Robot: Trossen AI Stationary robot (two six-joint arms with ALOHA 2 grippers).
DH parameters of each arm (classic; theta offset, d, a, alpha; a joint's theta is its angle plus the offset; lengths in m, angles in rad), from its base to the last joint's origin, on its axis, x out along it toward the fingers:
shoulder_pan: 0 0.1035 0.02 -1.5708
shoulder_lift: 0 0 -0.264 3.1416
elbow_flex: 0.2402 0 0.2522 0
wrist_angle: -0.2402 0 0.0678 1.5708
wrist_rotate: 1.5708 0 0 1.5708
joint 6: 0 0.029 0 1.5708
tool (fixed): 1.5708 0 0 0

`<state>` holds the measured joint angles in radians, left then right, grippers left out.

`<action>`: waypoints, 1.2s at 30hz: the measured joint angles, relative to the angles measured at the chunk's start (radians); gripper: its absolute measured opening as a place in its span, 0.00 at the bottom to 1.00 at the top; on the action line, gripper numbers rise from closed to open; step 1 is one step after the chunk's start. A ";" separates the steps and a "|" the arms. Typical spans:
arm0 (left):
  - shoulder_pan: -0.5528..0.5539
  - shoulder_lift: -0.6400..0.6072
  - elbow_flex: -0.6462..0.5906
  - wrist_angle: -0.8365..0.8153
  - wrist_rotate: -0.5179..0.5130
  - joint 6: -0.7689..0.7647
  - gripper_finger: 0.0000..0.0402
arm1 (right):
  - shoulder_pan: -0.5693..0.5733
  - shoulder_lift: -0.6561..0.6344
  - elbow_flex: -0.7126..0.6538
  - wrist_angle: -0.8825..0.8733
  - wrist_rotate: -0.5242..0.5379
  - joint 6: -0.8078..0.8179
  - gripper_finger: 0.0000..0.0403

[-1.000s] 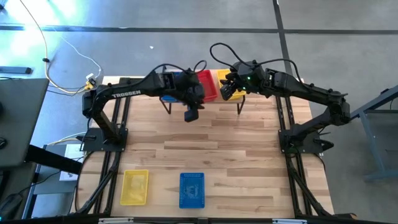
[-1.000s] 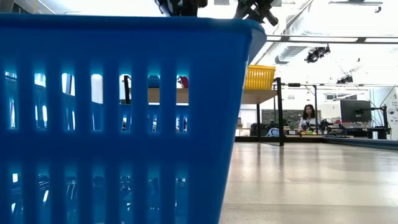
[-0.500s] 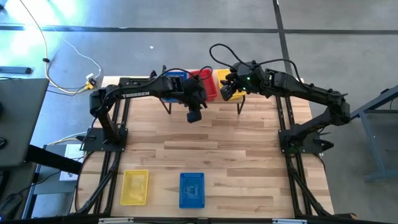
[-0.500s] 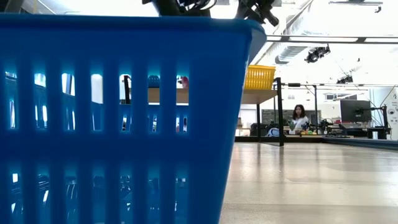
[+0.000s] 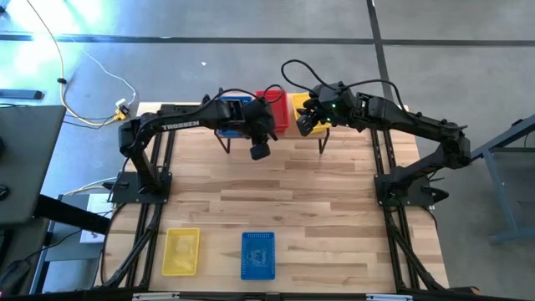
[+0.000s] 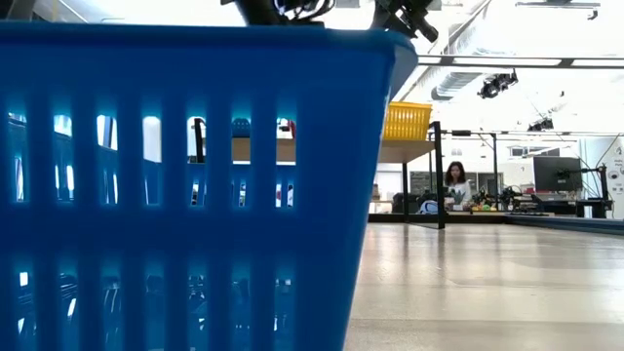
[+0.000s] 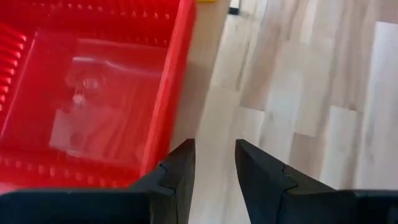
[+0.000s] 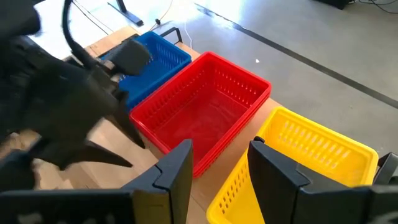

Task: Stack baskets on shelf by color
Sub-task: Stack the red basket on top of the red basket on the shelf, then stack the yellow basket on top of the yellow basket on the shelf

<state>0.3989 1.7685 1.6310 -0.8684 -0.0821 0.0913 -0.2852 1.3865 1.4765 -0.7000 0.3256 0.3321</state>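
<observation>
The shelf [image 5: 322, 134] stands at the table's far edge. A blue basket [image 5: 232, 110], a red basket [image 5: 272, 107] and a yellow basket [image 5: 301, 107] rest on it side by side. My left gripper [image 5: 261, 140] hovers at the shelf's near edge, open and empty. Its fingers [image 7: 180, 171] stand just beside the red basket's wall [image 7: 168, 93]. My right gripper [image 5: 306, 119] hovers open and empty above the red basket [image 8: 205, 115] and the yellow basket [image 8: 311, 155]. A loose yellow basket [image 5: 180, 251] and a loose blue basket [image 5: 257, 255] lie near the table's near edge.
In the low view the loose blue basket [image 6: 195, 185] fills most of the picture, and the yellow basket on the shelf [image 6: 407, 121] shows behind it. Bare wood [image 5: 292, 192] lies between the shelf and the loose baskets. A person [image 6: 454, 180] sits far off in the room.
My left arm has come down a little, still covering much of the blue basket on the shelf. Its gripper stays at the shelf's near edge by the red basket.
</observation>
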 joint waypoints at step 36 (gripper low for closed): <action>-0.538 -0.539 -0.386 -0.299 -0.075 -0.932 0.26 | 0.183 0.000 0.000 -0.077 -0.087 0.301 0.35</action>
<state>-0.1389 1.2300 1.2450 -1.1670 -0.1567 -0.8407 -0.1026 1.3865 1.4761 -0.7771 0.2382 0.6328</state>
